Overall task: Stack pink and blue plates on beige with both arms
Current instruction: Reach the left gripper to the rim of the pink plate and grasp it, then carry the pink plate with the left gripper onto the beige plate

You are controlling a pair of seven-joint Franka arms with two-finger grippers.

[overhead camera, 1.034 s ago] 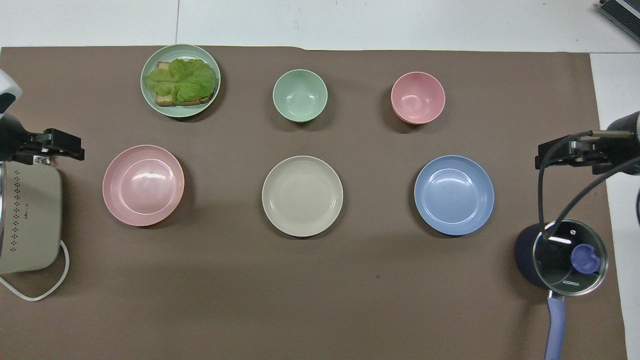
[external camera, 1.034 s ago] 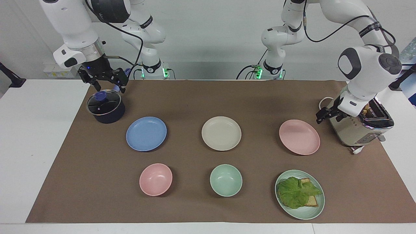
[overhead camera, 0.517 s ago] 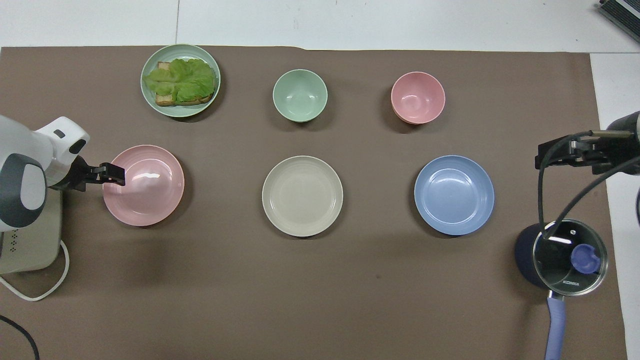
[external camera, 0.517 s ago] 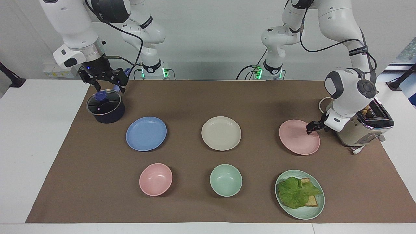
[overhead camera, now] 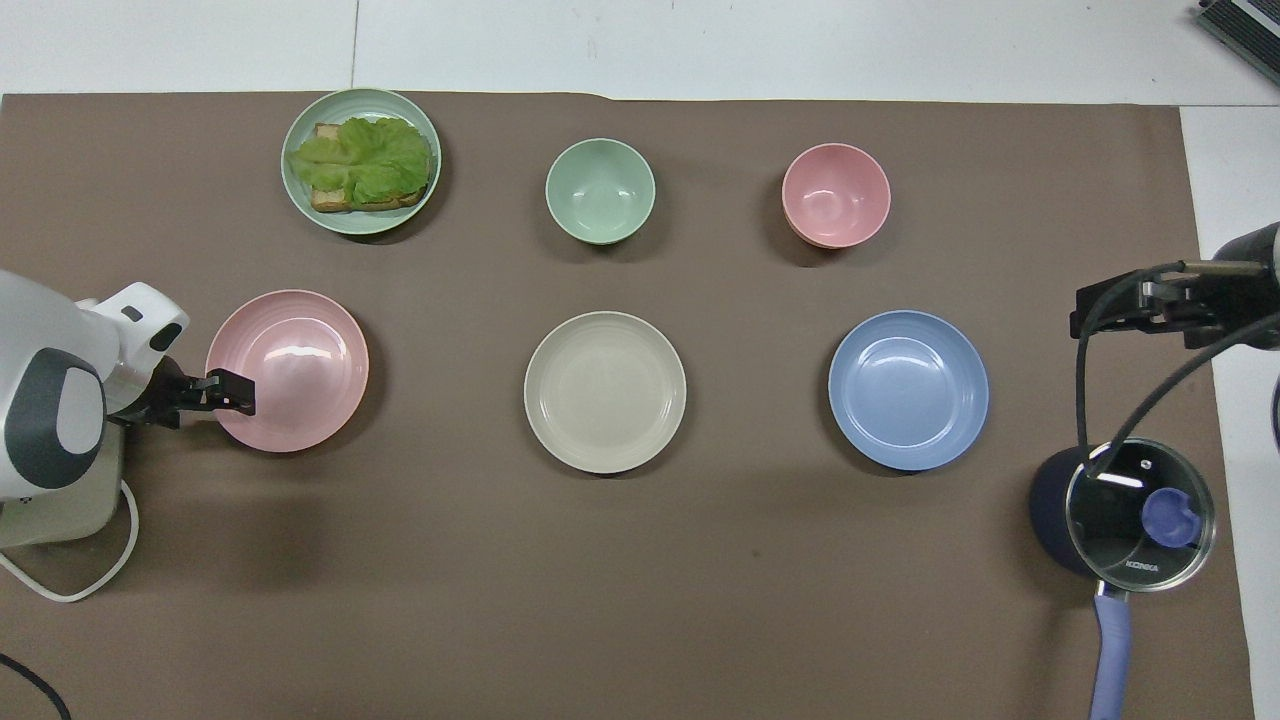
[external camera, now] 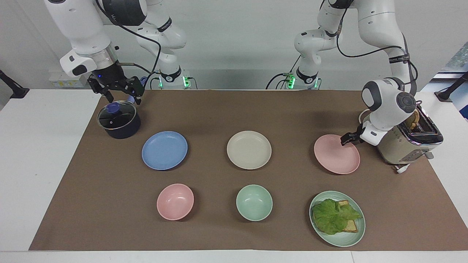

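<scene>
**Table inventory, both views**

1. Pink plate [external camera: 334, 155]: flat on the brown mat [external camera: 219, 109], in the middle row of both frames, at the left arm's end of the table. Nothing is on it.
2. Beige plate [external camera: 249, 149]: centre of both frames, flat on the mat, nothing on it. It sits between the pink plate and the blue plate, well apart from each.
3. Blue plate [external camera: 164, 150]: same row, toward the right arm's end, flat and bare.
4. Left gripper [external camera: 347, 139]: low at the pink plate's rim, on the edge toward the toaster [external camera: 406, 146]. It is open, but whether it touches the rim cannot be told. The plate lies level on the mat.
5. Right gripper [external camera: 124, 98]: hangs in the air by the lidded saucepan [external camera: 119, 122], in the upper part of the facing view. Its tips stand apart with nothing between them. This arm waits.
6. Pink bowl [external camera: 175, 201]: lower row of the facing view, farther from the robots than the blue plate.
7. Green bowl [external camera: 254, 202]: same row, farther from the robots than the beige plate.
8. Green plate [external camera: 342, 241]: same row, farther from the robots than the pink plate. It carries toast with lettuce [external camera: 334, 215].
</scene>
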